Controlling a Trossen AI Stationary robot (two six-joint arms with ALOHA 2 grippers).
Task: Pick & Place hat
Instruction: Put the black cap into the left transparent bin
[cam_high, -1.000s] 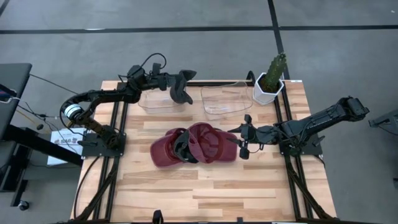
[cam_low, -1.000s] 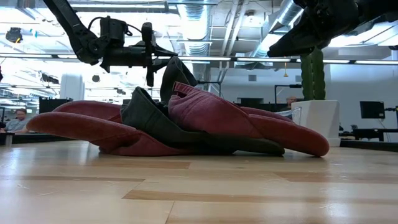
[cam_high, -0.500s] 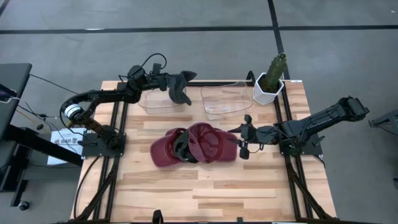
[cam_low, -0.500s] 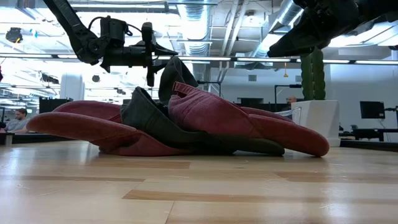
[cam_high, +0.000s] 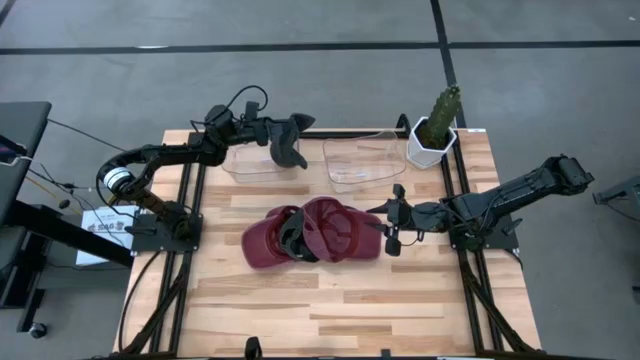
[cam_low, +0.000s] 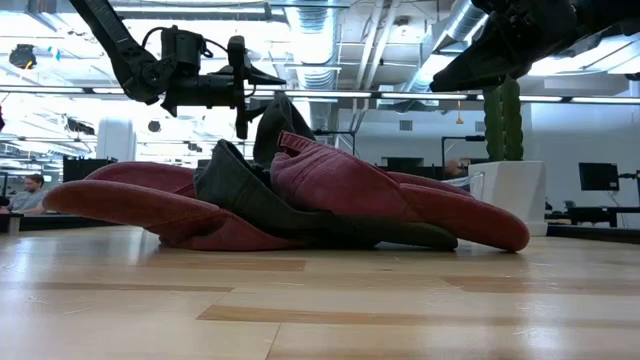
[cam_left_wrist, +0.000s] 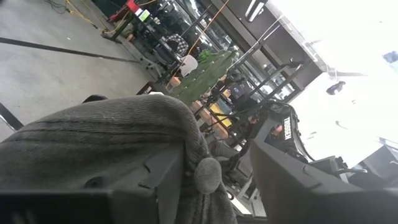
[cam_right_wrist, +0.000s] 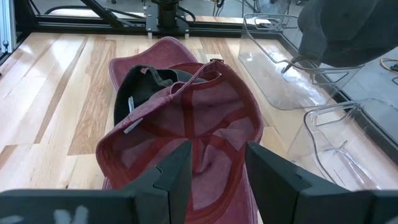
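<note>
A dark grey cloth hat (cam_high: 290, 145) hangs at my left gripper (cam_high: 296, 128), high over the right end of the left clear bin (cam_high: 250, 162) at the table's far side. In the left wrist view the gripper (cam_left_wrist: 217, 158) is open. The hat (cam_left_wrist: 106, 134) covers one finger, and its top button sits in the gap. A pile of maroon caps (cam_high: 315, 235) with a dark cap (cam_right_wrist: 149, 84) among them lies flat on the table's middle. My right gripper (cam_high: 392, 231) stands open just right of the pile, nothing between its fingers (cam_right_wrist: 214, 180). My left gripper reaches level from the table's left. The cloth hat lies draped over one finger (cam_left_wrist: 158, 177), with its fold (cam_left_wrist: 177, 127) on top of that finger. The other finger (cam_left_wrist: 292, 180) stands apart from the hat. The hat hangs below the gripper, clear of the table.
A second clear bin (cam_high: 360, 165) stands right of the first. A cactus in a white pot (cam_high: 433, 135) is at the far right corner. Bare wood lies in front of the cap pile toward the near edge (cam_high: 330, 310).
In the low view my left gripper's fingers have spread apart around the grey hat. The hat has sagged slightly but stays hanging at the gripper. Neither arm has shifted.
</note>
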